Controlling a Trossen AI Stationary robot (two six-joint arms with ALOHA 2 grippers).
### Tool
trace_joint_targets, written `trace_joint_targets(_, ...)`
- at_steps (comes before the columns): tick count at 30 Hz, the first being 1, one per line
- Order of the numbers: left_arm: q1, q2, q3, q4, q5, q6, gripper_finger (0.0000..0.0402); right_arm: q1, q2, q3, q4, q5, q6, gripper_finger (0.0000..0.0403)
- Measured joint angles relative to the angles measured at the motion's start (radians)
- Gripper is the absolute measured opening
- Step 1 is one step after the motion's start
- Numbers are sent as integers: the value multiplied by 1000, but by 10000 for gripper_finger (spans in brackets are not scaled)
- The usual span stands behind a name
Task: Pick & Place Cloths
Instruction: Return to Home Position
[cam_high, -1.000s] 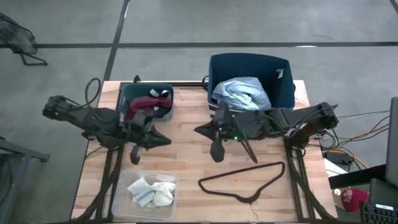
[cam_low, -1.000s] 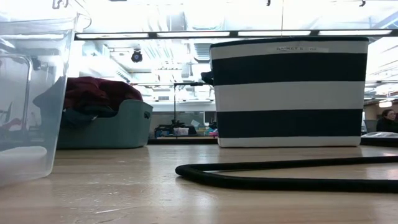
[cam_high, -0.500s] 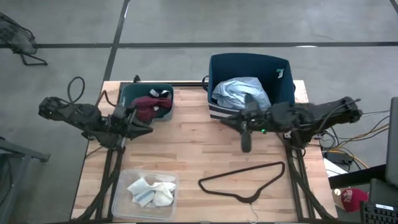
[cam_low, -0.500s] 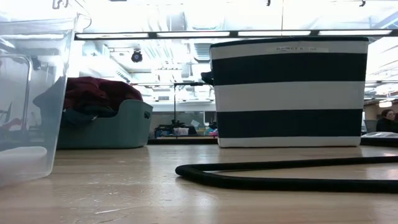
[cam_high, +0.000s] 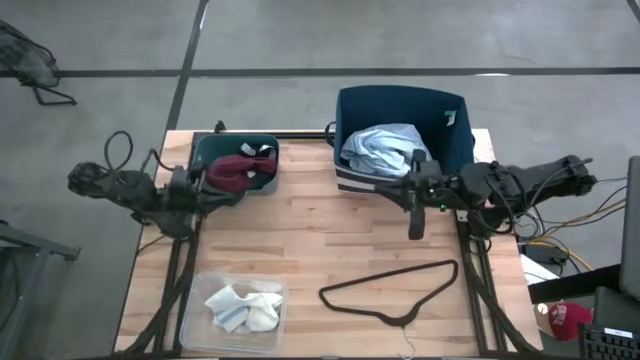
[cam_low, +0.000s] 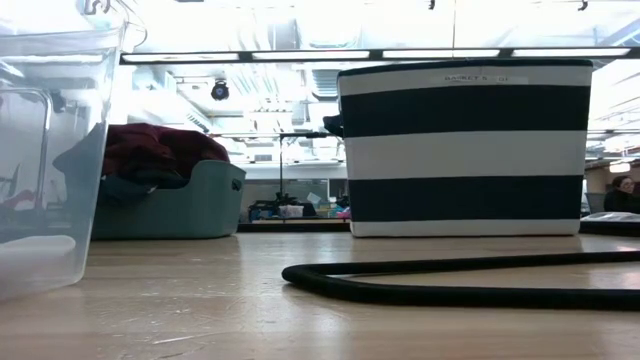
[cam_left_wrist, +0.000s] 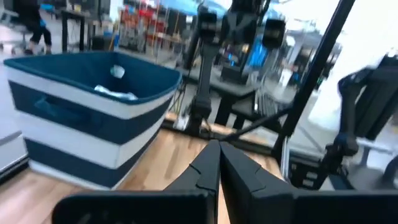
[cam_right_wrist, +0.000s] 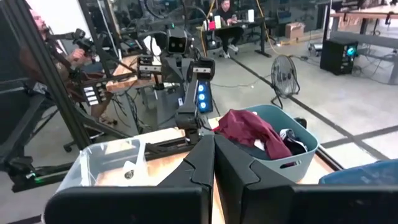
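Note:
A light blue shirt (cam_high: 385, 150) lies piled in the navy-and-white striped basket (cam_high: 455, 150) at the table's far right. A maroon piece (cam_high: 232, 170) sits on dark clothes in the teal bin (cam_high: 265, 150); it also shows in the right wrist view (cam_right_wrist: 252, 130). White and grey socks (cam_high: 243, 307) lie in the clear tray (cam_high: 195, 330) near the front left. My left gripper (cam_high: 228, 192) hovers shut by the bin's near side. My right gripper (cam_high: 400, 192) hovers shut in front of the basket. Neither touches anything.
A black hanger (cam_high: 395, 290) lies flat on the wood at the near right, in front of the basket (cam_low: 465, 150). Bare tabletop lies between the two grippers. People sit at desks in the room beyond the table.
Both arms have drawn back from the table's middle. My left gripper moved toward the left and far edges, ending beside the teal bin. My right gripper moved toward the right edge, ending in front of the striped basket. The cloths, the tray and the hanger stayed put.

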Motion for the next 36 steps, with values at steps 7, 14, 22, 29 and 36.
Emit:
trace_joint_targets(7,-1,-124,-157,234,51,82,14,1,-93,-197,156,-7,-16,8)
trace_joint_targets(14,-1,-290,-256,261,59,109,14,3,-219,-431,335,-40,16,8)
trace_joint_targets(22,-1,-421,-282,57,77,91,14,3,-314,-595,312,-38,96,8)
trace_joint_targets(29,0,-458,-316,56,102,203,14,0,-348,-720,318,-29,122,9)
trace_joint_targets(36,0,-458,-348,52,102,227,12,0,-420,-887,450,-34,223,9)
